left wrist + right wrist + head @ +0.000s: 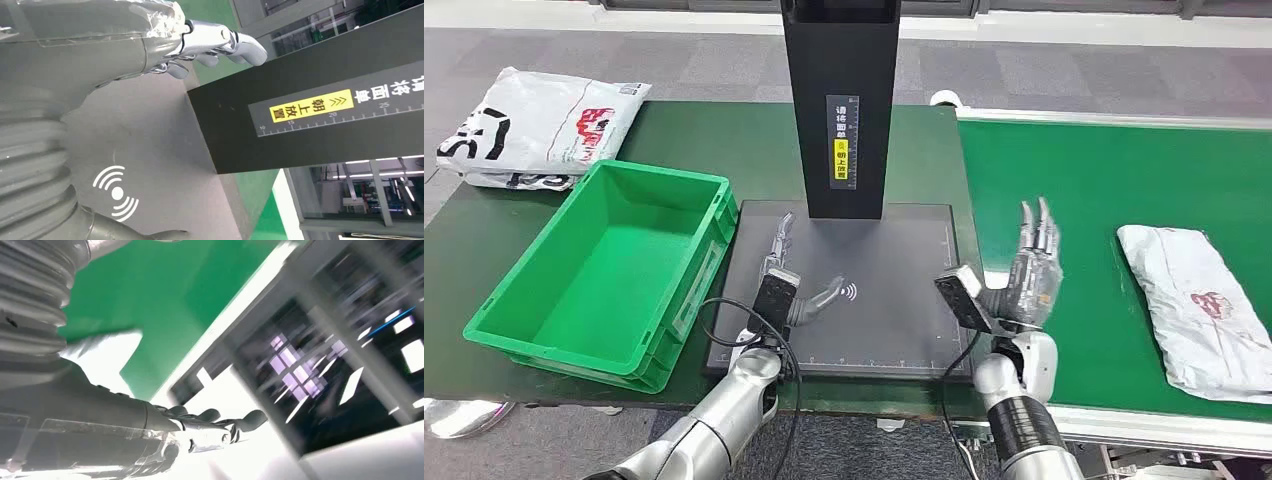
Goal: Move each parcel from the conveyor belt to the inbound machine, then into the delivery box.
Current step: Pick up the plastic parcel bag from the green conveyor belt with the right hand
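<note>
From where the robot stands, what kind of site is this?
Most likely a parcel sorting station in a logistics test hall: a green conveyor belt carrying a white parcel, a black scanning machine with a flat pad, and a green crate beside it.

So there's a dark green table [694,135] carrying three things: a green crate [604,270] just off to the outer side of the left hand [786,290], a flat black scanner plate [894,330] right under that hand with a black column [841,105] rising just past its fingertips, and a white printed parcel [539,125] well beyond the crate at the table's far corner. Next to it, under the right hand [1024,275], runs the green conveyor belt [1074,190], with a white parcel [1199,305] lying flat off that hand's outer side.
</note>
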Available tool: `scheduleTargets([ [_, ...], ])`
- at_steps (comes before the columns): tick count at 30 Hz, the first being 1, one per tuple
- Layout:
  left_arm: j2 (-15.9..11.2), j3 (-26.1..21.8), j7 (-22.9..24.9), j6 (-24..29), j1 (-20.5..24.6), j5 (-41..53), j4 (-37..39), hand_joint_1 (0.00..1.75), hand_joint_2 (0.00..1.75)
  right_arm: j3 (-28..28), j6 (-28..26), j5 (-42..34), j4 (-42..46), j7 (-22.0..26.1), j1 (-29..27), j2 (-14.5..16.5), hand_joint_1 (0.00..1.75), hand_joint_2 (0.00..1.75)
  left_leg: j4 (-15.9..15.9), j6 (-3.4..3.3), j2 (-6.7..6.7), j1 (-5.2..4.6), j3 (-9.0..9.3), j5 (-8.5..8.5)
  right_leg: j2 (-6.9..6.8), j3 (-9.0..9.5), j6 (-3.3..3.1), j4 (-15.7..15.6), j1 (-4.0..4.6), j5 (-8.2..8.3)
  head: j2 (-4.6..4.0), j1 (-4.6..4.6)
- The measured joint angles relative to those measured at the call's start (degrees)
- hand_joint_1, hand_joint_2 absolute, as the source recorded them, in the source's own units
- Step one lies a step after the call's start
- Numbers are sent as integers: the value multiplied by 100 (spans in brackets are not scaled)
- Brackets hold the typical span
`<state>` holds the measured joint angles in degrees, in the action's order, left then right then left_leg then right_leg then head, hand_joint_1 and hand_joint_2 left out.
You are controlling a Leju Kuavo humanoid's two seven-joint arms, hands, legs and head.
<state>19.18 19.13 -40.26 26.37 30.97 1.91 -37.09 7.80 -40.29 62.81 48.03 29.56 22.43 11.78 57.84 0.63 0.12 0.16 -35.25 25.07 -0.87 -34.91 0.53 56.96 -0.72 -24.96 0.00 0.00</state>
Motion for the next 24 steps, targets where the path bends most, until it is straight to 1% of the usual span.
scheduleTargets([
  [2,-12,0,0,7,5,-3,19,0,175,283,-1,262,65,-19,-2,9,0,175,0,0,1,0,0,0,2,0,0,0,0,0,0,0],
  [5,-49,0,0,39,17,-12,54,0,175,1095,-1,1068,298,-175,-21,39,0,175,0,0,1,-1,0,0,1,0,0,-1,-1,0,0,0],
  [8,-89,-4,0,73,18,-16,57,0,175,1746,-1,1657,499,-541,-45,40,0,175,0,0,0,-1,0,0,0,0,1,-1,-1,0,0,0],
  [11,-122,-31,0,96,19,-17,62,0,175,2163,-2,1867,567,-955,-76,-14,0,175,0,0,3,-1,1,1,3,-1,1,-1,-1,0,0,0],
  [16,-166,-117,0,101,28,-24,85,0,175,2500,-2,2019,543,-1685,-178,-232,0,175,0,0,4,-1,1,1,3,-1,1,-1,-1,0,0,0],
  [21,-212,-202,0,82,56,-25,104,0,175,2633,-1,2099,391,-2082,-245,-445,0,175,0,0,7,0,2,1,9,-2,1,-1,0,0,0,1],
  [24,-226,-204,0,53,105,-23,126,0,175,2666,-1,2204,116,-2561,-243,-584,0,175,0,0,4,0,1,1,2,1,1,-1,0,0,0,0],
])
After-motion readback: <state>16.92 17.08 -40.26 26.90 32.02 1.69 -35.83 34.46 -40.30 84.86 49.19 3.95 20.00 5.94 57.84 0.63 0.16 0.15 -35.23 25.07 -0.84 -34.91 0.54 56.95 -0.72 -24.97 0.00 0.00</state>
